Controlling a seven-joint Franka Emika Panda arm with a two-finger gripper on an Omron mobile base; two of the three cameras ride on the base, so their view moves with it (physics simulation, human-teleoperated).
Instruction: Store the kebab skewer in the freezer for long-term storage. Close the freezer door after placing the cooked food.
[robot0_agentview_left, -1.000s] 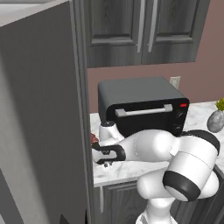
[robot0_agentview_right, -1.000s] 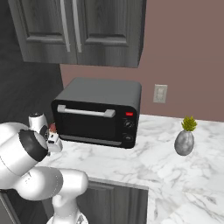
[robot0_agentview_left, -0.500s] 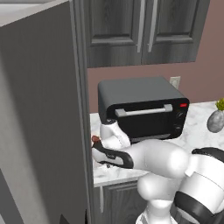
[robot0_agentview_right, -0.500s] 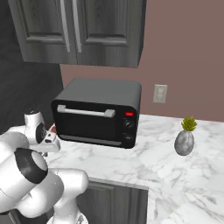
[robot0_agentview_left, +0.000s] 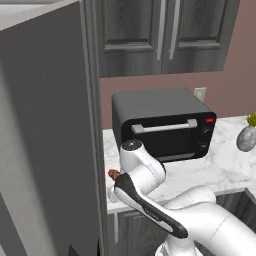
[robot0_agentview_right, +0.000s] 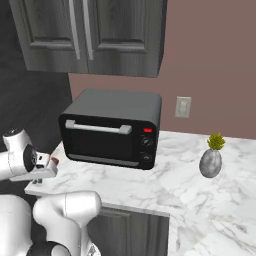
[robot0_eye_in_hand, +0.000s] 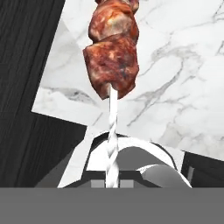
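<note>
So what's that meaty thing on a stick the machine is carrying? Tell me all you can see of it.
It is the kebab skewer: glossy reddish-brown chunks of cooked meat threaded in a row on a thin, pale, twisted stick. The end effector is shut on the bare stick end, so the meat points away from the hand. It hangs above the white marble counter, near its edge, touching nothing else. From the left base view, a bit of meat peeks beside the arm.

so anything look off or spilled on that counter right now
Nothing spilled or damaged. The kebab skewer is off the marble counter, held by its stick with the jaws shut on it, meat pointing away from the hand. The toaster oven is closed and the small vase stands upright.
</note>
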